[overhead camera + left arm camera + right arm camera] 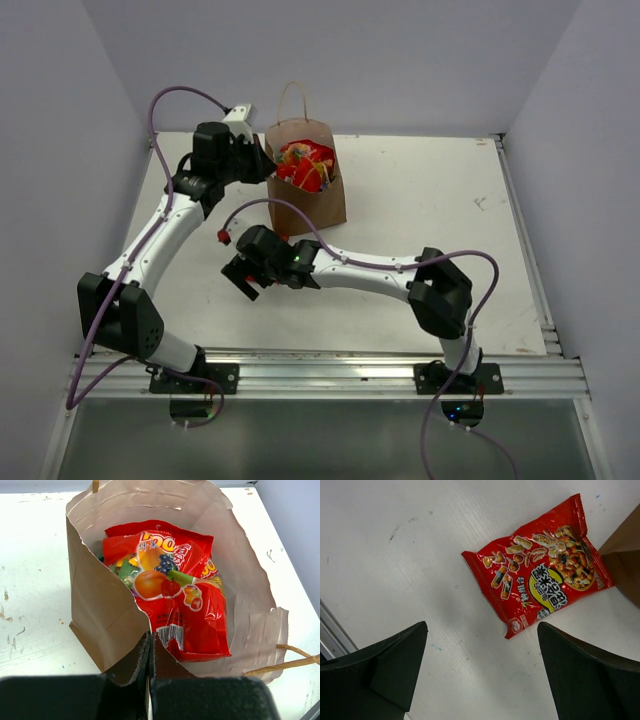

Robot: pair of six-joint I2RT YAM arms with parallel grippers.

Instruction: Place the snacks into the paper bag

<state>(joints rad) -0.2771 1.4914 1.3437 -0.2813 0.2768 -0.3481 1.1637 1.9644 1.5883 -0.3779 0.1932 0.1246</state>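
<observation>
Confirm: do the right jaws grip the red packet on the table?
No, the red packet lies flat on the table, clear of the open right jaws.

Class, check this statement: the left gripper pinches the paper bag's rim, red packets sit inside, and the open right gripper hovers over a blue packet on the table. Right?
One error: the right wrist view shows the packet under the open right gripper is red, not blue. The left gripper does pinch the rim of the paper bag, with red packets inside.
</observation>
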